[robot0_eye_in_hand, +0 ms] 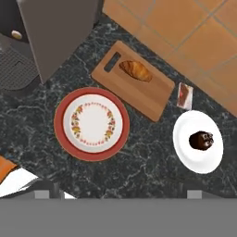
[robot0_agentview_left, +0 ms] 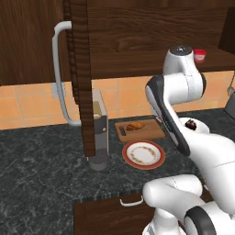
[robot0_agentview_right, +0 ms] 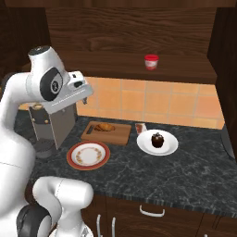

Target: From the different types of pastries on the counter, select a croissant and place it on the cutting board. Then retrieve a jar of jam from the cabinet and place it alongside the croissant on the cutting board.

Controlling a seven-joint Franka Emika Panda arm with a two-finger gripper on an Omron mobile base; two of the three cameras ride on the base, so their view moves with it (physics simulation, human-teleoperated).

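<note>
Brown and golden, the croissant [robot0_eye_in_hand: 135, 71] lies on the board [robot0_eye_in_hand: 143, 95], near the end with the dark slot. The board sits on the dark desk [robot0_agentview_right: 185, 171], close to the orange tile wall.

Just in front of the board is a round plate [robot0_eye_in_hand: 91, 123] with a red rim. To the right of the board is a little white tray [robot0_eye_in_hand: 185, 96] with a dark reddish piece on it. It touches the edge of a plain white plate [robot0_eye_in_hand: 187, 148], and a dark round cake [robot0_eye_in_hand: 201, 140] sits on that plate.

The jar [robot0_agentview_right: 151, 61] is red with a whitish band. It stands upright on the shelf of the open cabinet [robot0_agentview_right: 129, 28], high above the desk and far from the board. The cabinet door [robot0_agentview_left: 80, 69] is swung open, with its pale bar handle [robot0_agentview_left: 59, 69] facing left.

A grey coffee machine [robot0_agentview_left: 99, 133] stands left of the board.

The hand [robot0_agentview_right: 79, 90] is up in the air over the desk, looking down at the board and plates. I cannot tell if it is open or closed.
</note>
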